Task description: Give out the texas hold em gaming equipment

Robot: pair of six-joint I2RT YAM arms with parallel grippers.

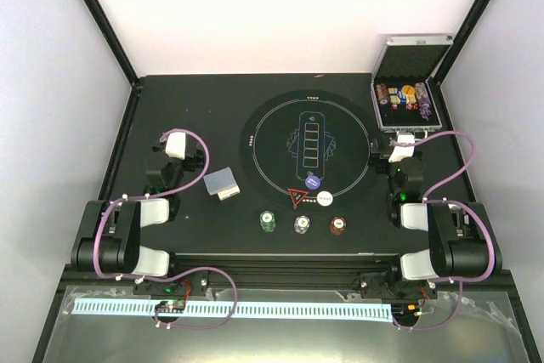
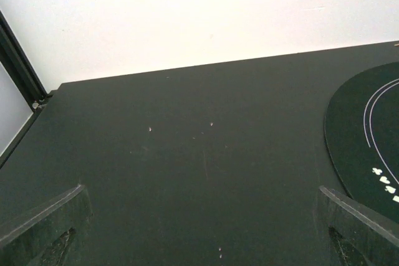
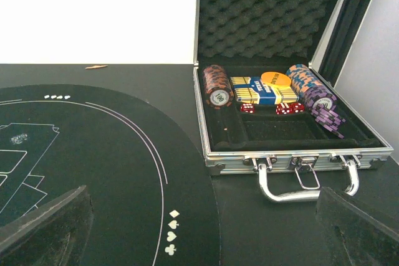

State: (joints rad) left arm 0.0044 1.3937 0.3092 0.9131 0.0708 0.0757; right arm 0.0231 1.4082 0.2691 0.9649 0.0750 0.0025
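– When viewed from above, how did the two grippers stand?
– Left gripper (image 1: pixel 172 136) and right gripper (image 1: pixel 401 144) were both spread wide, gripping nothing, and pointed at the far wall. The round mat (image 1: pixel 310 146) lay between them.
– Task pieces?
– The deck of grey-blue-backed cards (image 1: pixel 223 183) lay on the table (image 1: pixel 195 99), just right of the left gripper and a little back toward its base. The white button (image 1: pixel 324 180) and red triangular marker (image 1: pixel 297 197) sat at the mat's near edge, left of the right gripper and behind it. The green chip (image 1: pixel 269 222), purple-white chip (image 1: pixel 302 224) and red-brown chip (image 1: pixel 338 225) made a row further back, between the two arm bases. The silver case (image 1: pixel 406 99) stood open just ahead of the right gripper.
– Left wrist?
– Its fingers (image 2: pixel 43 222) were far apart at the lower corners. Dark tabletop ran ahead to the white wall, with the mat's curved edge ahead to the right.
– Right wrist?
– Fingers (image 3: pixel 50 222) were spread likewise, with nothing pinched. The case was ahead and slightly right, lid up, handle toward the gripper. Inside were chip rolls (image 3: pixel 217 85), a blue-and-yellow card box (image 3: pixel 262 90) and red dice (image 3: pixel 247 108). The mat lay ahead to the left.
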